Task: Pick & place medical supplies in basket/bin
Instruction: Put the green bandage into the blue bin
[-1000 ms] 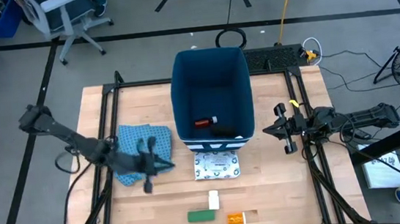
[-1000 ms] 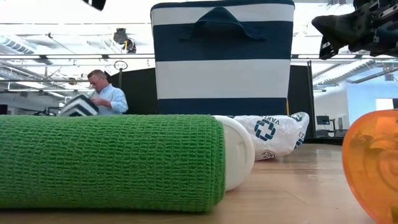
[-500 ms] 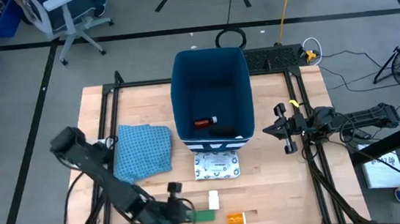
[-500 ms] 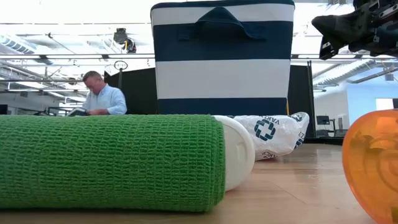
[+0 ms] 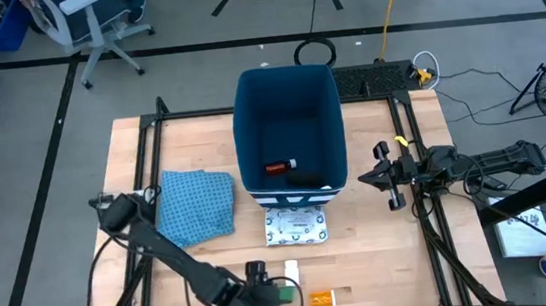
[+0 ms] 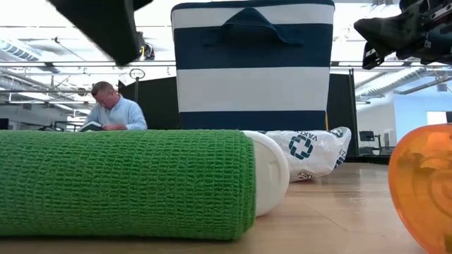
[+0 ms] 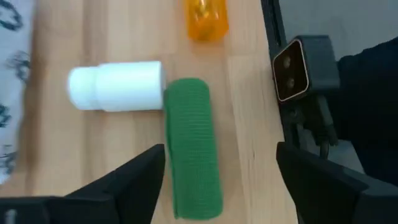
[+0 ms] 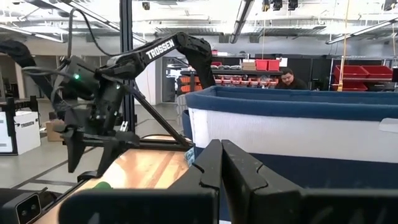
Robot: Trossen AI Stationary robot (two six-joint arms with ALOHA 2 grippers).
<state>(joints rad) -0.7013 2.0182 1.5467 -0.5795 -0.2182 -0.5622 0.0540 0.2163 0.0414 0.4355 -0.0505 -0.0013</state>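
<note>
The green bar (image 5: 283, 295) lies on its side near the table's near edge, with the white bottle (image 5: 291, 270) just beyond it and the orange bottle (image 5: 322, 298) to its right. My left gripper (image 7: 221, 180) is open above the green bar (image 7: 193, 146), one finger on either side, touching nothing. The white black-patterned packet (image 5: 295, 226) lies flat in front of the dark-blue bin (image 5: 250, 125). The red bottle (image 5: 279, 167) and the black block (image 5: 304, 178) lie inside the bin. My right gripper (image 5: 388, 175) waits shut, in the air to the right of the bin.
A blue patterned cloth (image 5: 196, 206) lies left of the bin. The low camera (image 7: 301, 68) sits at the table's near edge, close to the green bar. A person (image 6: 113, 109) stands in the room beyond the table. Bare wood shows right of the packet.
My left gripper has swung from over the blue cloth toward the table's near edge and now hangs over the green bar. The items on the table have stayed in place.
</note>
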